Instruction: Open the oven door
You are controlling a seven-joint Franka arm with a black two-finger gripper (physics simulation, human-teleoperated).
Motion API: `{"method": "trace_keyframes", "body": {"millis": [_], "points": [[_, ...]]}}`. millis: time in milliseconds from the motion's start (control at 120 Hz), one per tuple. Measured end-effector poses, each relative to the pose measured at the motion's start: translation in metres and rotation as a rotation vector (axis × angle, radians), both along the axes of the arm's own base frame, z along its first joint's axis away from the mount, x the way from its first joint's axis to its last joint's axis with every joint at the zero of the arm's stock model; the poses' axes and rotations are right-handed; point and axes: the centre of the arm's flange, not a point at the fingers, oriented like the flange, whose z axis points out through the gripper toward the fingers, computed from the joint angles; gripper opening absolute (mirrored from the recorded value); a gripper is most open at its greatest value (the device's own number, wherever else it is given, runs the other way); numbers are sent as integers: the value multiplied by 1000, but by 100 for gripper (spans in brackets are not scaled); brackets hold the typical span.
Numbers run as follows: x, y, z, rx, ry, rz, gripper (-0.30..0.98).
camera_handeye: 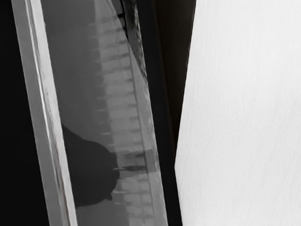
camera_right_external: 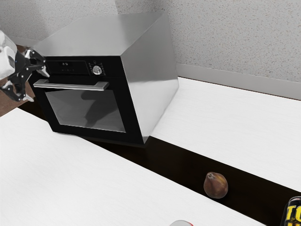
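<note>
This looks like the approach: the hand, fingers spread, is near the oven handle; next, straddle, grip and pull.

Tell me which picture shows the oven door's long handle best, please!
The exterior view does. There you can see the whole handle, from one end to the other, running above the glass. The wrist view shows a long piece of it close up, beside the glass, but both ends are cut off.
</note>
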Motion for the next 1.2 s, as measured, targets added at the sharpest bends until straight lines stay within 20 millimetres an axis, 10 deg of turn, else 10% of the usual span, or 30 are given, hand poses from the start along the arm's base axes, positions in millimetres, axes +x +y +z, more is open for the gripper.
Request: {"method": "trace_keyframes", "body": {"millis": [908,1042,1158,1200], "points": [[51,-7,-59,-102,44,205,70],[-20,-49,-75,-20,95,190,65],[-141,-118,-109,45,56,111,64],[-171,-170,-110,130,17,41,65]]}}
